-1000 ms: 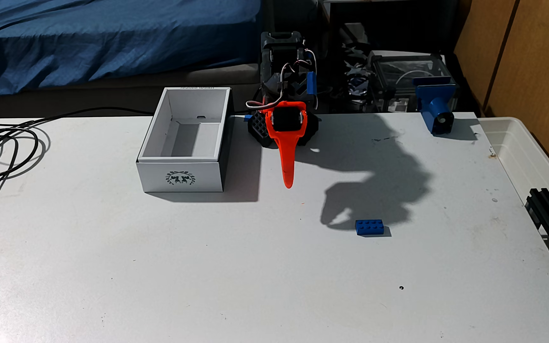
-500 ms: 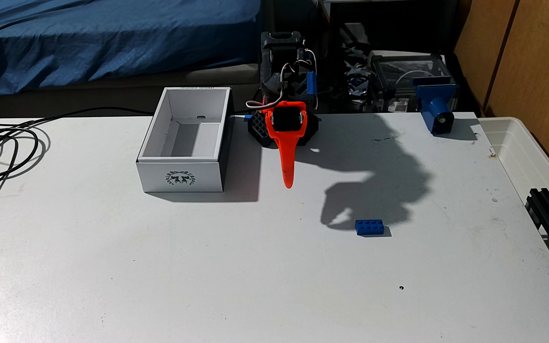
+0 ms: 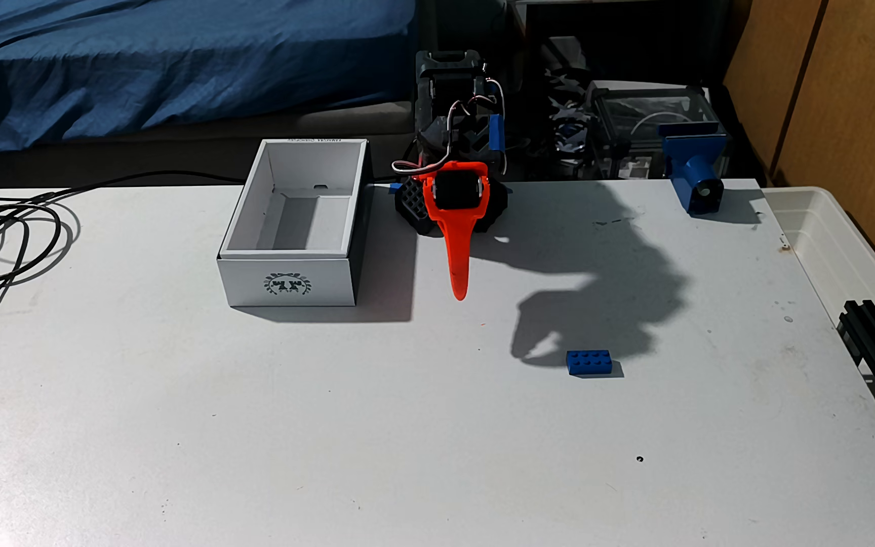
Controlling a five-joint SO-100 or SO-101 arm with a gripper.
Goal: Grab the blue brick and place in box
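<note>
Blue brick flat on worktop, studs up, long axis left to right, box well apart, pincer fingers together, pointing down.

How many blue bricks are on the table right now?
1. The blue brick lies studs up on the table, right of centre in the fixed view, well apart from the box. The box's visible floor holds none; its near inner corner is hidden.

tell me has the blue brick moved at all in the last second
No. In the fixed view the blue brick lies flat on the table, at the same spot to the right of the box, apart from the gripper.
</note>
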